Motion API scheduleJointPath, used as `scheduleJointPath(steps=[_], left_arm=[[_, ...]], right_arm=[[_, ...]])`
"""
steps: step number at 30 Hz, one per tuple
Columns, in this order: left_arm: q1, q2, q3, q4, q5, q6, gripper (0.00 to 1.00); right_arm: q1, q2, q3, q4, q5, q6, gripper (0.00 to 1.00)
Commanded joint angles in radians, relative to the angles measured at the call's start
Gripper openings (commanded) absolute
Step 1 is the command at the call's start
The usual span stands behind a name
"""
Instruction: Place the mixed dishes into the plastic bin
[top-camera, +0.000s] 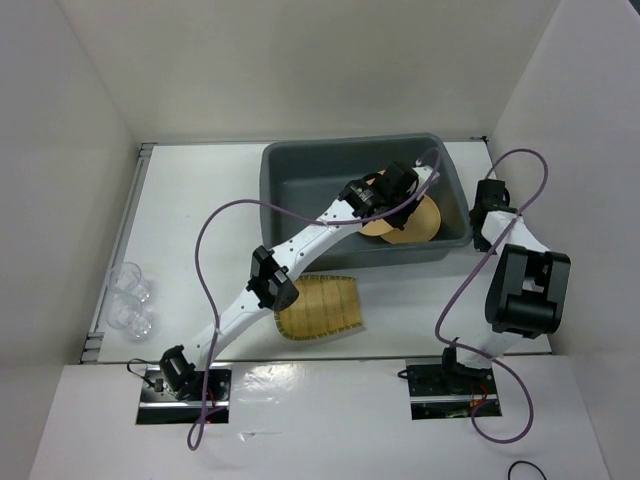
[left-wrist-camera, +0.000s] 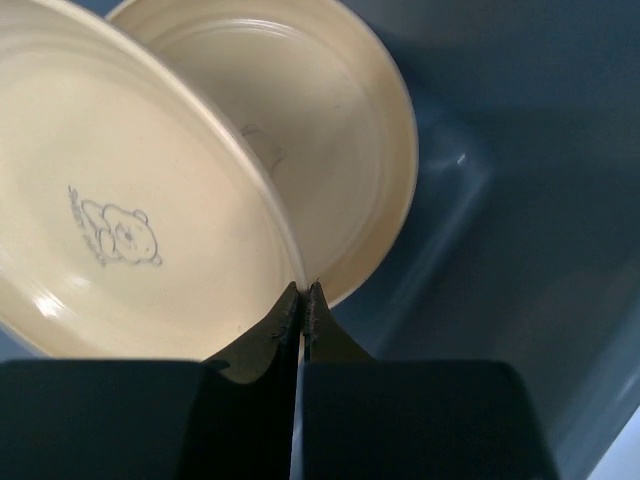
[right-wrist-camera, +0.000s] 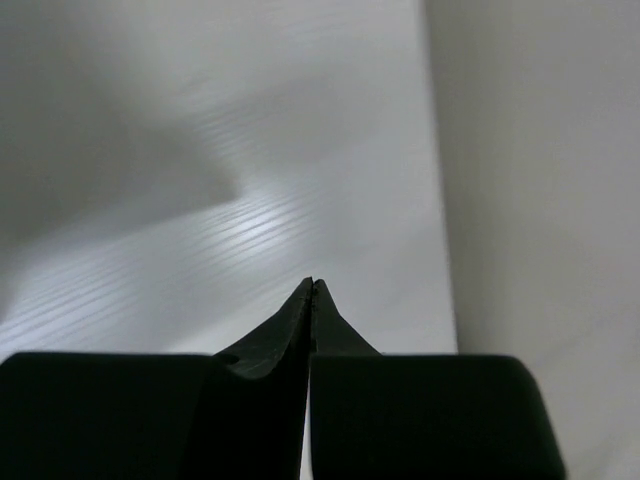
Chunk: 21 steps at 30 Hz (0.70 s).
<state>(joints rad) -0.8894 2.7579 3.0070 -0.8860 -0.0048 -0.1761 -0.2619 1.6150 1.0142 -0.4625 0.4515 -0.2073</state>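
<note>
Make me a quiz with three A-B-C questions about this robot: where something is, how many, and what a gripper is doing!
1. Where is the bamboo tray? A on the table, in front of the bin; B inside the bin; C under the bin.
2. How many plates are in the bin? A none; B five; C two.
3. The right gripper is: A wide open; B shut and empty; C holding the tray.
Answers: A, the tray lies on the table outside the bin; C, the left wrist view shows two; B, its fingers meet with nothing between.
</note>
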Motion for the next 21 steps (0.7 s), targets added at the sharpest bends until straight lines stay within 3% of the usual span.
scheduleJointPath(steps=[1, 9, 11, 13, 15, 16, 19, 21], left_arm=[[-0.006, 0.002, 0.036, 0.045, 0.061, 0.036, 0.0], [-0.006, 0.002, 0.027, 0.015, 0.071, 0.036, 0.02], [-0.006, 0.002, 0.027, 0.015, 0.071, 0.036, 0.29], [-0.006, 0.002, 0.027, 0.006, 0.071, 0.027, 0.41], [-0.016, 0.002, 0.027, 0.005, 0.071, 0.027, 0.71], [-0.016, 0.002, 0.027, -0.004, 0.071, 0.027, 1.0], [-0.025, -0.02, 0.027, -0.024, -0.024, 0.015, 1.0], [-0.025, -0.055, 0.047, -0.073, -0.222, -0.02, 1.0]], right_arm=[[0.105, -0.072, -0.028, -0.054, -0.106, -0.014, 0.0], [0.233, -0.148, -0.057, -0.082, -0.065, -0.004, 0.0], [0.233, -0.158, -0.066, -0.091, -0.028, -0.004, 0.0], [0.243, -0.17, -0.075, -0.091, -0.019, 0.02, 0.0], [0.243, -0.179, -0.086, -0.105, -0.008, 0.02, 0.0], [0.243, -0.188, -0.086, -0.105, 0.013, 0.038, 0.0], [0.243, -0.199, -0.086, -0.096, 0.049, 0.048, 0.0], [0.243, -0.199, -0.114, -0.067, 0.076, 0.059, 0.0]])
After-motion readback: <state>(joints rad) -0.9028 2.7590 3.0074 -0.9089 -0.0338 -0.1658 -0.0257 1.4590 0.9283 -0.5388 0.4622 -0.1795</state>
